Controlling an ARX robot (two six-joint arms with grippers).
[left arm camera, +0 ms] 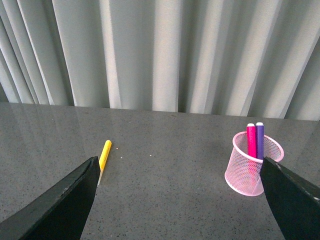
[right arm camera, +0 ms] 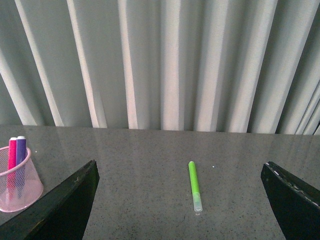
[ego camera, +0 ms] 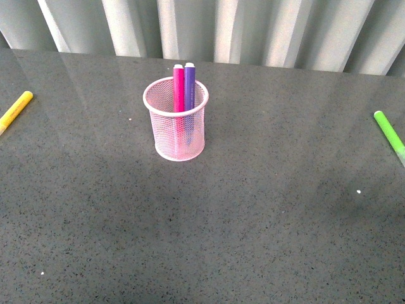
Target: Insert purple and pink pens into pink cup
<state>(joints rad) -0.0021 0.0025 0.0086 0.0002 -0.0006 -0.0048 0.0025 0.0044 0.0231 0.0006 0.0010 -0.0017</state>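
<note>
You have both pens standing in the pink cup (ego camera: pixel 176 121): the pink pen (ego camera: pixel 178 88) and the purple pen (ego camera: pixel 190 87) sit side by side, touching, leaning against the cup's far rim at about 12 o'clock, caps up and poking above the rim. They lean because the cup is wider than the two pens together, so the mesh wall is what props them. Judging by this, the task looks finished.

In the front view the cup sits toward 11 o'clock of the surface (ego camera: pixel 253 209), with the yellow marker (ego camera: pixel 15 111) lying flat out at 9 o'clock and the green marker (ego camera: pixel 390 135) lying at 3 o'clock, both well apart from the cup. Neither arm shows there.

The wrist views give you what the front view cannot. The left gripper (left arm camera: pixel 180 200) has its fingers spread wide with nothing between them, looking over the yellow marker and the cup. The right gripper (right arm camera: pixel 180 200) is likewise spread and empty, with the green marker lying ahead between its fingers and the cup off to the side. Both grippers appear raised clear of the surface.
</note>
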